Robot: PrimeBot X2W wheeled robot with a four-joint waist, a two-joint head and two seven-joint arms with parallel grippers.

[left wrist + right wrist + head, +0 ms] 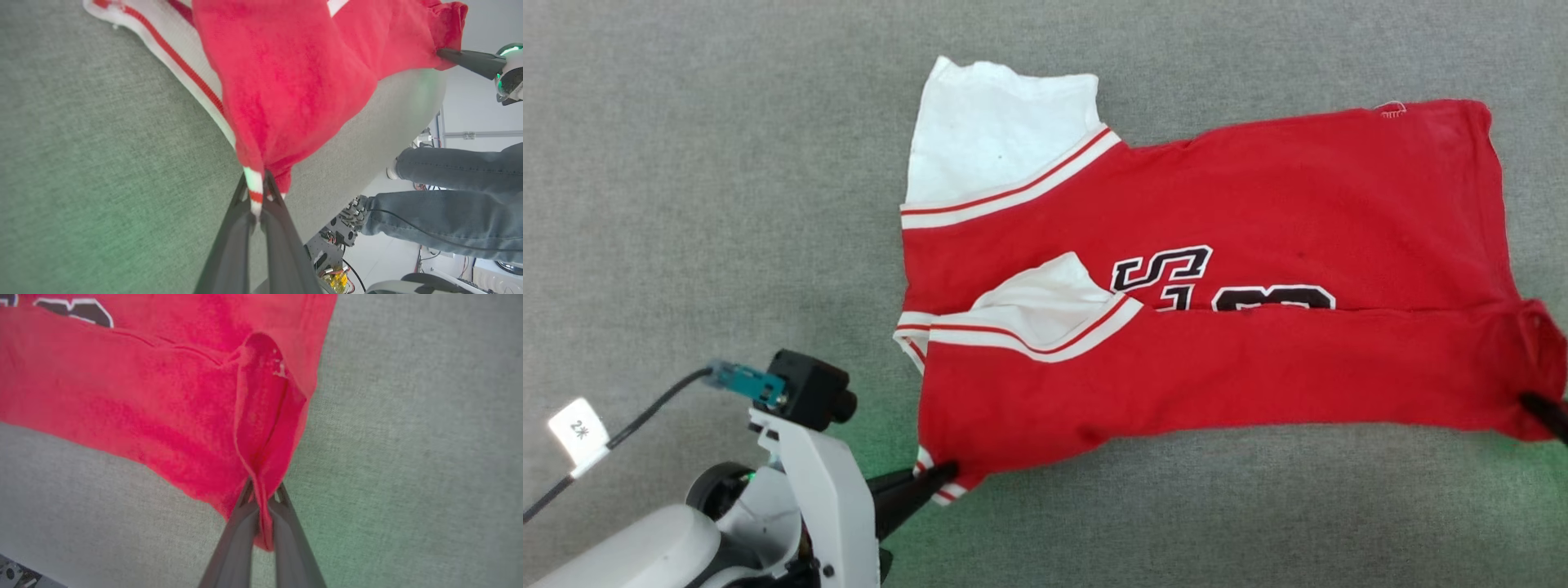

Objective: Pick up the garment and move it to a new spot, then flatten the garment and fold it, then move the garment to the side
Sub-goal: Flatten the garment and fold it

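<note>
Our left arm (800, 498) reaches in low from the near left, and the left jaws are pressed together on the striped near-left corner of the garment (1217, 343). The right jaws come in from the right edge, pinching a fold of red cloth at the near-right corner. The garment lies right of centre on the grey counter (686, 163), its near edge stretched between the two grips and its near part folded over the number. Bare counter spreads left and far; beyond the counter's edge stand a person's legs (449, 204).
</note>
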